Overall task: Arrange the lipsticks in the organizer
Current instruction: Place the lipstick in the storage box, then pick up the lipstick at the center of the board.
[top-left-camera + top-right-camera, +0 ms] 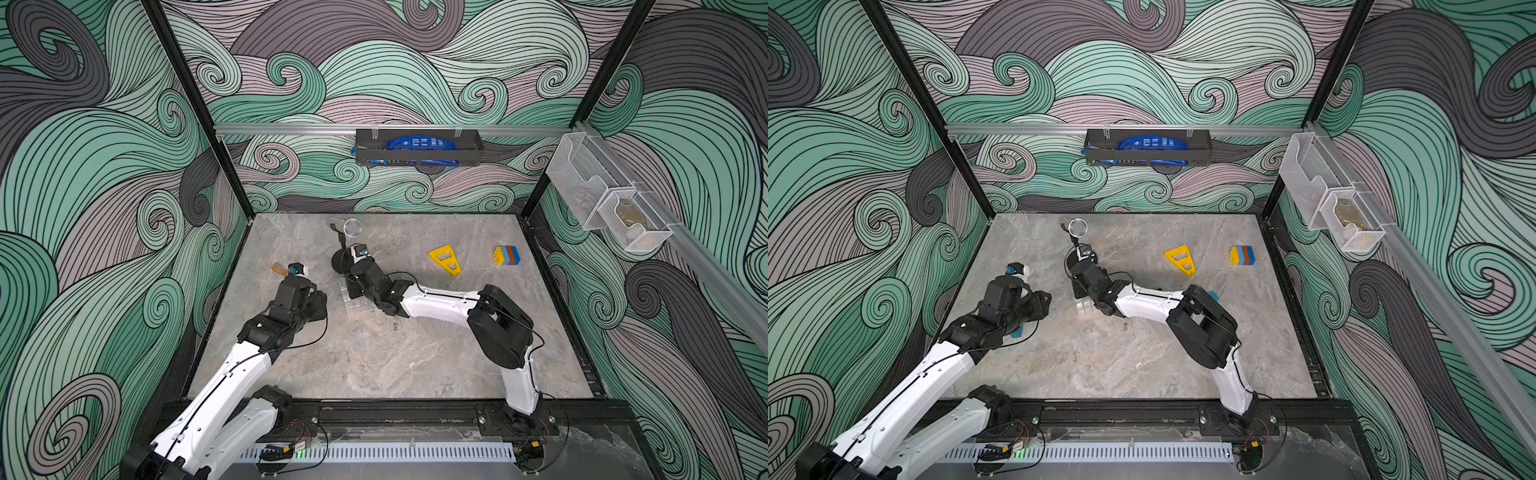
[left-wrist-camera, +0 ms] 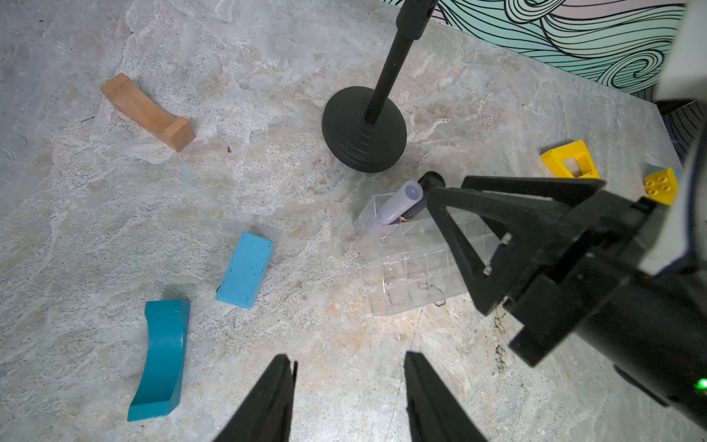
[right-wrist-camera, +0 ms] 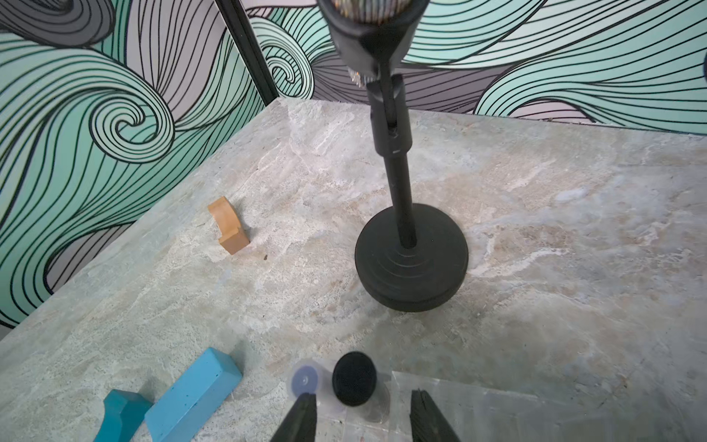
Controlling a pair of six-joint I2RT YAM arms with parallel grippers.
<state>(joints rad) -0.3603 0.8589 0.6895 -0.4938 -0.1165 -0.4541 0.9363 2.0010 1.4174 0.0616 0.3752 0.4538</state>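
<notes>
The clear organizer (image 2: 411, 268) lies mid-table, mostly under my right arm in both top views (image 1: 352, 305) (image 1: 1083, 308). A pale lavender lipstick (image 2: 399, 203) (image 3: 305, 380) leans in a corner cell. Beside it a black lipstick (image 3: 354, 379) (image 2: 412, 212) stands in the neighbouring cell. My right gripper (image 3: 363, 394) hovers over that black tube, open, with its fingers clear of the cap on both sides. To the left of the organizer my left gripper (image 2: 348, 356) is open above bare table and holds nothing.
A black stand (image 2: 363, 130) (image 3: 411, 260) (image 1: 340, 262) rises just behind the organizer. An orange block (image 2: 147, 113), a light blue block (image 2: 245, 269) and a teal curved block (image 2: 162, 358) lie to the left. A yellow triangle (image 1: 446, 259) and a coloured brick stack (image 1: 507, 255) sit far right.
</notes>
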